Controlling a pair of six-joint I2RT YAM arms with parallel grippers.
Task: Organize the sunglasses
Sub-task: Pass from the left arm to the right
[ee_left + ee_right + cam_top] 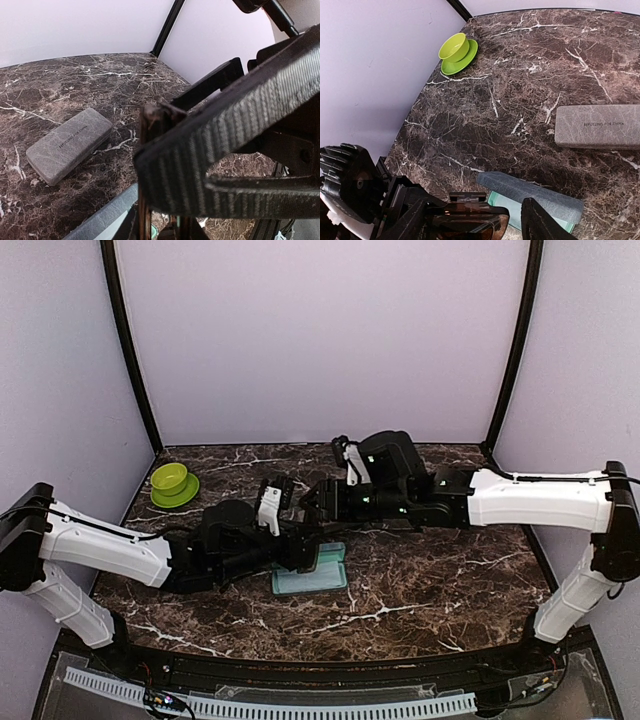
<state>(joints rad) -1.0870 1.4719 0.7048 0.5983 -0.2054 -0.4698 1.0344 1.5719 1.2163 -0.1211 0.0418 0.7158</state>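
Brown glossy-lensed sunglasses (pixel 470 223) hang near a textured blue-grey case (pixel 530 196).

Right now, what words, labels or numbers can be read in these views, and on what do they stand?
"REFUELING FOR CHINA": small dark print on the lid of the grey case, as best it reads in the right wrist view.
Same print in the left wrist view: too blurred to read.
On the blue-grey case: no text shows.
Top view: nothing legible.

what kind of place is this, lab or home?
Probably a lab test cell: plain lavender walls box in a marble-pattern table, black posts at the back corners, slotted cable duct along the front.
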